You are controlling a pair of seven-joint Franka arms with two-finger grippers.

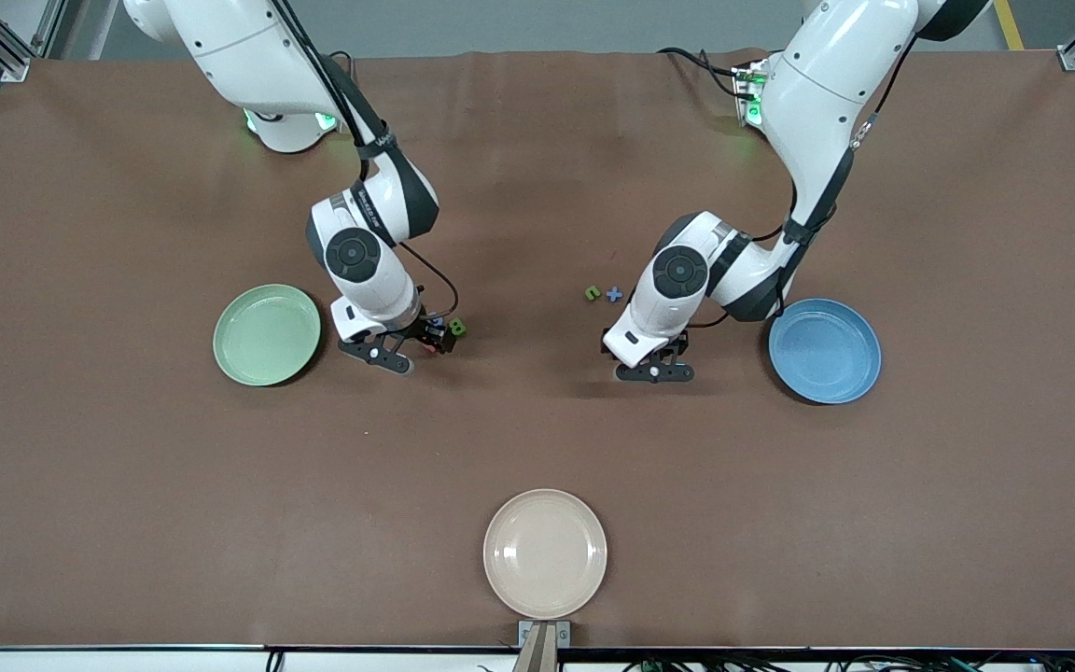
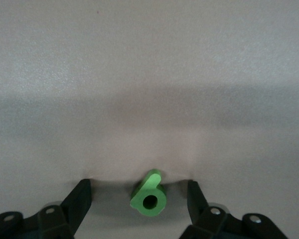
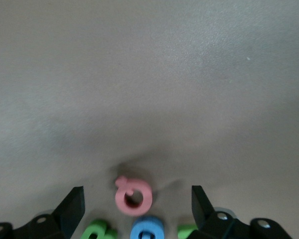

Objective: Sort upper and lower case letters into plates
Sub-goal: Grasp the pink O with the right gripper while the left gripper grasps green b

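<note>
The left tool (image 2: pixel 139 211) is low over the worktop (image 1: pixel 537 439), fingers spread wide around a green letter (image 2: pixel 149 195) without touching it, beside the blue plate (image 1: pixel 824 350). The right tool (image 3: pixel 138 214), equally open, straddles a pink letter (image 3: pixel 133 194) among blue (image 3: pixel 147 230) and green ones, beside the green plate (image 1: pixel 267 334).

From my station, the right wrist view's edge cuts off three chunky foam letters, two green (image 3: pixel 100 231) (image 3: pixel 187 231) and one blue (image 3: pixel 147 229), too clipped to read.
</note>
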